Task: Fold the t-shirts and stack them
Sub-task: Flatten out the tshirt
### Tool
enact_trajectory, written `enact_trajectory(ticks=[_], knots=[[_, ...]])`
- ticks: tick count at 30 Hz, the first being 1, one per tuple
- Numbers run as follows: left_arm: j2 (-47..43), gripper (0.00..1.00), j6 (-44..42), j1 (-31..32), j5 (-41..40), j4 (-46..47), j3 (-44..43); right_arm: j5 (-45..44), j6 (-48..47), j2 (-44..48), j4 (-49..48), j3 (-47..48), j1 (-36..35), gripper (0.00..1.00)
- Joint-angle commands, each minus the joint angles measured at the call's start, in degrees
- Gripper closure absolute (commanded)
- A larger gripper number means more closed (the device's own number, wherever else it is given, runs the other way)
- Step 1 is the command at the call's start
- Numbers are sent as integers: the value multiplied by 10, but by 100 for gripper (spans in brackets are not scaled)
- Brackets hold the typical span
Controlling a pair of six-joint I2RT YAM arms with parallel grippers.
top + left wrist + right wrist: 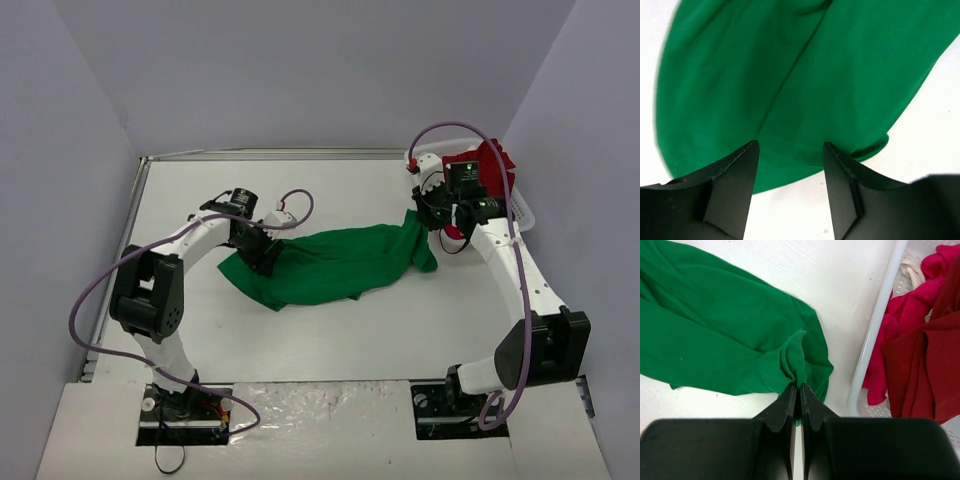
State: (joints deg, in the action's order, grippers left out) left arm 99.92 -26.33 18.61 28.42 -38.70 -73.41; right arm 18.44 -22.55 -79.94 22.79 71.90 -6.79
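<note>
The green shirt lies on the bench stretched from 9 to 3 o'clock, its 3 o'clock end pinched in the right gripper by the basket with the red shirt, and the left gripper sits over its 9 o'clock end with jaws apart.

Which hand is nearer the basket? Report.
Right. The right hand, pinching the green t-shirt, is beside the basket rim; the left hand is at the shirt's far end.

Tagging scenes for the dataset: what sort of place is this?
Probably a lab robot test cell: a white table boxed in by plain grey walls, two arms bolted at its edge, a green t-shirt laid out.
</note>
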Motion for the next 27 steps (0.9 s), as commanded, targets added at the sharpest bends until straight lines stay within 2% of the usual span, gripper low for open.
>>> enact_trajectory(ticks=[1,4,18,27], knots=[[24,48,22,-7,54,-27,-26,4,0,-12,-16,3,2,100],[43,54,16,-7,62,-39,-24,3,-1,-20,-18,3,2,100],[33,57,9,-15,4,32,14,22,-6,-42,-23,-15,1,100],[67,60,3,-15,-14,44,11,22,-8,-57,-26,-19,1,100]])
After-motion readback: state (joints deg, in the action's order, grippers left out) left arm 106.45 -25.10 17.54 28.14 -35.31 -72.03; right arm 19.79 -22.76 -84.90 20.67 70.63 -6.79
